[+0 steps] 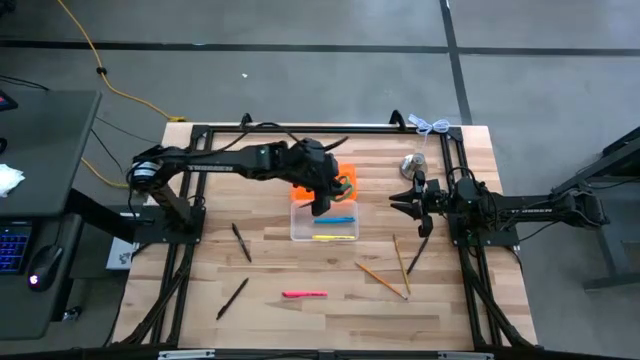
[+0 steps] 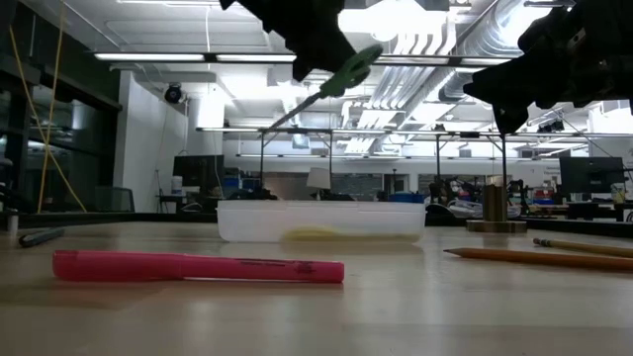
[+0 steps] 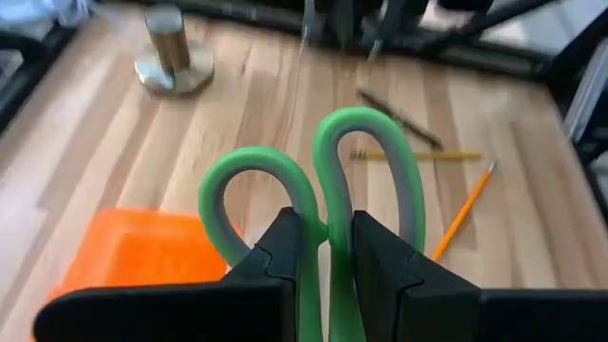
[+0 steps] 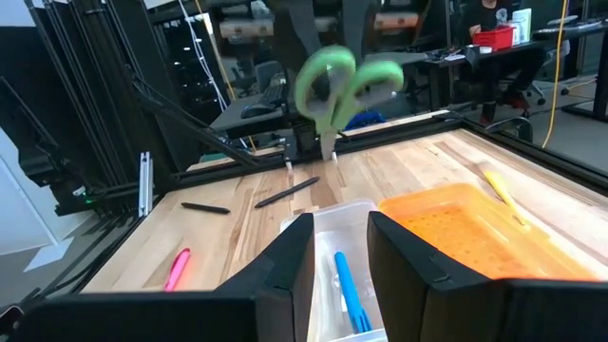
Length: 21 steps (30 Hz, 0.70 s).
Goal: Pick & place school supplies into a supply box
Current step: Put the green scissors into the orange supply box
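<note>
Looking straight down from the high view, the left gripper (image 1: 322, 190) hangs above the supply box (image 1: 323, 224), pinching the green-handled scissors (image 1: 345, 185) over the orange lid (image 1: 345, 172). A blue pen (image 1: 337, 219) and a yellow pen (image 1: 334, 237) lie inside the clear tray. The right gripper (image 1: 408, 197) waits near the silver bell-shaped object (image 1: 413, 165), its fingers spread and holding nothing. A pink marker (image 1: 304, 294), three black pens (image 1: 241, 242) and wooden pencils (image 1: 380, 279) lie on the table (image 1: 270, 325).

At table height, the scissors (image 2: 331, 84) hang tilted in the air above the box (image 2: 320, 221), well clear of it; the pink marker (image 2: 198, 266) lies in front.

From the left wrist, the fingers (image 3: 285, 256) are pressed onto the scissors (image 3: 323, 190) just below the two handle loops, the orange lid (image 3: 142, 252) beneath.

From the right wrist, the scissors (image 4: 344, 87) hover beyond the open box (image 4: 347, 275), the blue pen (image 4: 351, 290) inside it.
</note>
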Available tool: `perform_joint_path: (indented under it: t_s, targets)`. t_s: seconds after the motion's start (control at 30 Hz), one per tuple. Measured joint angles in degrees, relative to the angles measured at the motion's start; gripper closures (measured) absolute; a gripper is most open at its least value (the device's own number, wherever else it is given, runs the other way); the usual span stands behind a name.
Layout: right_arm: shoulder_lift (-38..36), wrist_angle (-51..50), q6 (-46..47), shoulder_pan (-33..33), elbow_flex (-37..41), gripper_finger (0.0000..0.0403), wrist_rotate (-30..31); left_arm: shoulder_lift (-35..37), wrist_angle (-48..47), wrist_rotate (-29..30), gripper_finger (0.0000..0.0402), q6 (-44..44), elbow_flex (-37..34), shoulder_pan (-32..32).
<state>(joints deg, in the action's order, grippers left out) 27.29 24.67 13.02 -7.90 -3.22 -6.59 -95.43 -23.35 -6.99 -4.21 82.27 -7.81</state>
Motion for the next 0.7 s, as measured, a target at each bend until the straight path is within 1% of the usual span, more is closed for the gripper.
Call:
perform_joint_path:
  t_s: [0.27,0.5,0.7]
  targets:
    - [0.0,0.0,0.0,0.0,0.0,0.0324,0.0,-4.9,-4.0,1.8,0.0314,3.9,4.5,2.5]
    - [0.0,0.0,0.0,0.0,0.0,0.0324,0.0,-8.4,-4.4,2.0,0.0314,6.1,4.5,4.9]
    - [0.0,0.0,0.0,0.0,0.0,0.0324,0.0,-10.6,-6.1,2.2,0.0314,9.2,4.5,5.4]
